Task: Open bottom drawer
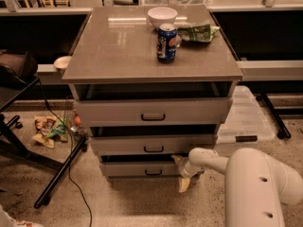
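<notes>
The bottom drawer is the slimmest grey front at the foot of the cabinet, with a small dark pull handle at its centre. It stands slightly out, with a dark gap above it. My gripper is at the drawer's right end, to the right of the handle, on a white arm coming in from the lower right. Its fingers are spread open, one tip near the drawer's top edge and the other down near the floor. It holds nothing.
The middle drawer and top drawer also stand slightly out. On the cabinet top are a soda can, a white bowl and a green snack bag. A clear plastic bin stands to the right. A black stand leg, cable and litter lie to the left.
</notes>
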Controlling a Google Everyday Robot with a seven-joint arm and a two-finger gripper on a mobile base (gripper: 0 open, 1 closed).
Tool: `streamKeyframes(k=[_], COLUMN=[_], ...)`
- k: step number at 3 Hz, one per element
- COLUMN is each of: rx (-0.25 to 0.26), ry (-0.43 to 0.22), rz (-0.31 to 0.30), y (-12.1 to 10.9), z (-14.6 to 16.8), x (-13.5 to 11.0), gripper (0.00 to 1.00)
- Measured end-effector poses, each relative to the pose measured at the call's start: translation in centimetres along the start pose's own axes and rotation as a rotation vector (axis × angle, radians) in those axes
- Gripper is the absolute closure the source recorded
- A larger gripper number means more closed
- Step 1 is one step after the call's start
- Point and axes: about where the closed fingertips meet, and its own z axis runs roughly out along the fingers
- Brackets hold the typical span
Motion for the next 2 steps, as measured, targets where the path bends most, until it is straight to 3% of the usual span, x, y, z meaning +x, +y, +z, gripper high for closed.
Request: streamKeyframes(k=[2], rx=[-0.007], ry=[0.016], rz=[0.045], y=[-2.7], z=[3.1], x=[0.9], gripper=[0.00])
